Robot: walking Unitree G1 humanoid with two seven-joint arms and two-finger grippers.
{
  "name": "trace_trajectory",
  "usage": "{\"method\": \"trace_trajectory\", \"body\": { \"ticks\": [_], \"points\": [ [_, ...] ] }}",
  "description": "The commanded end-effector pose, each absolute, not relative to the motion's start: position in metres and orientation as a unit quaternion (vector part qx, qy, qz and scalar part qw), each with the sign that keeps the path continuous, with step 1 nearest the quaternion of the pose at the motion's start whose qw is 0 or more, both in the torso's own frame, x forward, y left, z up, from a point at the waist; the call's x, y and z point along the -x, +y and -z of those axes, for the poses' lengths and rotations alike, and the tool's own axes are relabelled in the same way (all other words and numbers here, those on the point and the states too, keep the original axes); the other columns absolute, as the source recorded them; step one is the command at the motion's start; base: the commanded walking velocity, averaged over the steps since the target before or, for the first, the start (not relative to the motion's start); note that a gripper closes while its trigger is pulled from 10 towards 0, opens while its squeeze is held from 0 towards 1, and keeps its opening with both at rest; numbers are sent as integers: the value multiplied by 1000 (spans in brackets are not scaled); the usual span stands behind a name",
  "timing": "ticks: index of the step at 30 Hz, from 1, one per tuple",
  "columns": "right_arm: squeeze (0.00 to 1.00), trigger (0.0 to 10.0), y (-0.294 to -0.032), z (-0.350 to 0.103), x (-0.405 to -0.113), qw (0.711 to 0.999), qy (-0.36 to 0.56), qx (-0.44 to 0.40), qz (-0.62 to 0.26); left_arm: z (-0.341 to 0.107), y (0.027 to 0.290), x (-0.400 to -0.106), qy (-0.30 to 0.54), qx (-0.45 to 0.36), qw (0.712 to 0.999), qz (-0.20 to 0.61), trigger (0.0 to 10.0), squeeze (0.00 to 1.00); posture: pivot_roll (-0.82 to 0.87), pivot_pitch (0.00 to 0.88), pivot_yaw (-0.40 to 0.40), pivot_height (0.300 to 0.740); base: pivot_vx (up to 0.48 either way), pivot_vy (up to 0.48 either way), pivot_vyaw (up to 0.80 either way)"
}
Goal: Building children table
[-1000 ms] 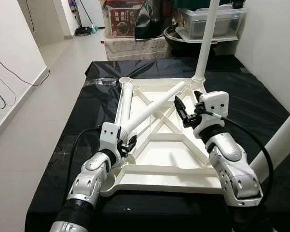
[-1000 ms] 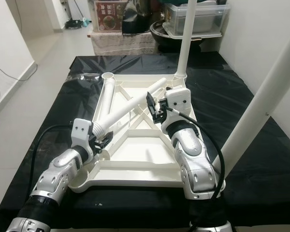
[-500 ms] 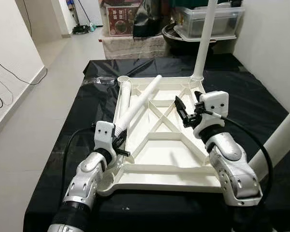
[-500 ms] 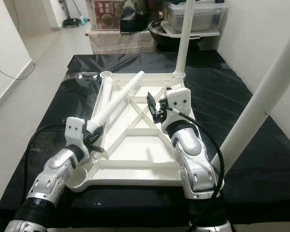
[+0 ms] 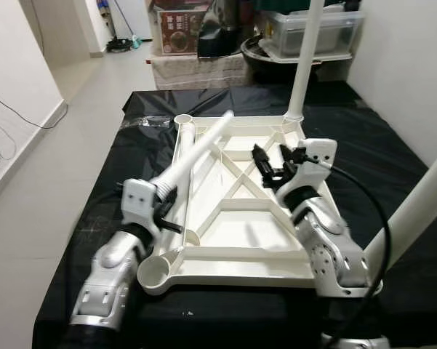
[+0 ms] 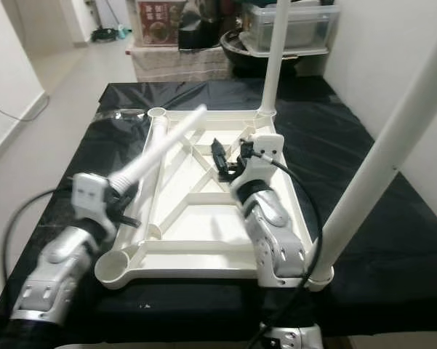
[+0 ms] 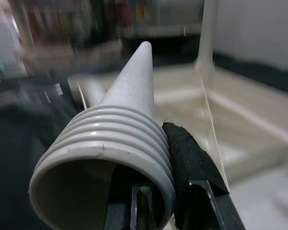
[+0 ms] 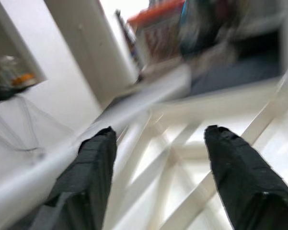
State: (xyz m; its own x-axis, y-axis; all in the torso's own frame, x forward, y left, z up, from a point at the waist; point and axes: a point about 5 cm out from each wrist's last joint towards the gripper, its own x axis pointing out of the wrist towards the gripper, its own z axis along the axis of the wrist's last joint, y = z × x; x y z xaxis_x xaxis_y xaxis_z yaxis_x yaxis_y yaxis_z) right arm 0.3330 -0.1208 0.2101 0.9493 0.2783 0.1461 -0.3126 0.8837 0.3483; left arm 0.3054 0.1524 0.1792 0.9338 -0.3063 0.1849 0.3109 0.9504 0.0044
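The left hand [image 5: 162,206] is closed on the threaded end of a loose white table leg [image 5: 195,150], holding it at a slant over the left side of the work, its far end pointing away and to the right, toward the middle of the far edge. The right hand [image 5: 270,164] hovers over the middle with its two black fingers [image 8: 88,167] spread wide, gripping nothing.

Beneath both lies the upside-down white tabletop [image 5: 241,251], ribbed side up, resting on a black sheet [image 5: 378,156] that covers the surface. One leg [image 5: 300,69] already stands upright in the far right corner, and another [image 5: 414,214] rises from the near right corner. A further leg [image 5: 184,145] lies flat along the left edge. The near left socket [image 5: 156,270] is open and unfilled, just below the left hand.

The likely trouble is misalignment: the leg is held far from vertical, so if its threads meet the socket at that angle they may cross or jam. The grip sits at the very end of a long leg, so the leg could also pivot or slip in the fingers.
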Motion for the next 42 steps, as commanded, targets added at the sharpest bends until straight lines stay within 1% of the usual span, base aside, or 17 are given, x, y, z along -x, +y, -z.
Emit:
{"method": "trace_trajectory", "body": {
  "ticks": [1, 4, 5, 7, 8, 9, 10, 12, 14, 16, 19, 23, 25, 30, 33, 36, 42],
  "points": [
    [1000, 10000, -118, -204, -334, 960, -21, -224, -167, -187, 161, -300, -109, 14, 982, 154, 0, 0, 40, 0, -13, 740, 0, 0, 0],
    [1000, 10000, -111, -199, -335, 931, -1, -308, -197, -199, 170, -287, -133, 4, 975, 176, 0, 0, 42, 0, -12, 740, 0, 0, 0],
    [1000, 10000, -111, -199, -335, 931, -1, -308, -197, -199, 170, -287, -133, 4, 975, 176, 0, 0, 42, 0, -12, 740, 0, 0, 0],
    [1000, 10000, -109, -198, -336, 918, 10, -335, -211, -202, 170, -284, -133, -1, 973, 187, 0, 0, 48, 0, -17, 740, 0, 0, 0],
    [0, 10000, -104, -203, -337, 876, 23, -413, -247, -205, 166, -278, -130, 11, 967, 218, 10000, 0, 54, 0, -21, 740, 0, 0, 0],
    [0, 10000, -104, -203, -337, 876, 23, -413, -247, -205, 166, -278, -130, 11, 967, 218, 10000, 0, 54, 0, -21, 740, 0, 0, 0],
    [0, 10000, -103, -204, -337, 864, 25, -432, -256, -206, 165, -277, -129, 14, 965, 226, 10000, 0, 54, 0, -21, 740, 0, 0, 0],
    [0, 10000, -101, -212, -337, 816, 21, -498, -291, -204, 157, -271, -120, 29, 958, 260, 10000, 0, 56, 0, -25, 740, 0, 0, 0],
    [0, 10000, -101, -216, -336, 778, 26, -538, -323, -200, 148, -265, -107, 43, 950, 291, 10000, 0, 54, 0, -26, 740, 0, 0, 0],
    [0, 10000, -100, -216, -336, 771, 30, -543, -331, -199, 145, -263, -103, 48, 947, 300, 10000, 0, 53, 0, -27, 740, 0, 0, 0],
    [0, 10000, -99, -215, -335, 748, 45, -559, -354, -193, 137, -256, -86, 62, 940, 323, 10000, 0, 54, 0, -31, 740, 0, 0, 0],
    [0, 10000, -99, -216, -335, 745, 46, -560, -359, -191, 134, -252, -79, 63, 938, 332, 10000, 0, 56, 0, -33, 740, 0, 0, 0],
    [0, 10000, -96, -218, -332, 730, 60, -561, -386, -186, 129, -244, -63, 73, 932, 349, 10000, 0, 55, 0, -33, 740, 0, 0, 0],
    [0, 10000, -93, -212, -331, 730, 95, -551, -394, -183, 123, -239, -54, 76, 929, 358, 10000, 0, 57, 0, -37, 740, 0, 0, 0],
    [0, 10000, -94, -211, -333, 723, 102, -560, -392, -184, 121, -237, -48, 84, 925, 368, 10000, 0, 57, 0, -35, 740, 0, 0, 0],
    [0, 10000, -93, -210, -333, 718, 112, -560, -398, -180, 114, -230, -34, 87, 912, 399, 10000, 0, 54, 0, -28, 740, 0, 0, 0],
    [0, 10000, -91, -206, -334, 716, 130, -555, -403, -178, 110, -223, -24, 78, 904, 420, 10000, 0, 56, 0, -32, 740, 0, 0, 0]
  ]
}}
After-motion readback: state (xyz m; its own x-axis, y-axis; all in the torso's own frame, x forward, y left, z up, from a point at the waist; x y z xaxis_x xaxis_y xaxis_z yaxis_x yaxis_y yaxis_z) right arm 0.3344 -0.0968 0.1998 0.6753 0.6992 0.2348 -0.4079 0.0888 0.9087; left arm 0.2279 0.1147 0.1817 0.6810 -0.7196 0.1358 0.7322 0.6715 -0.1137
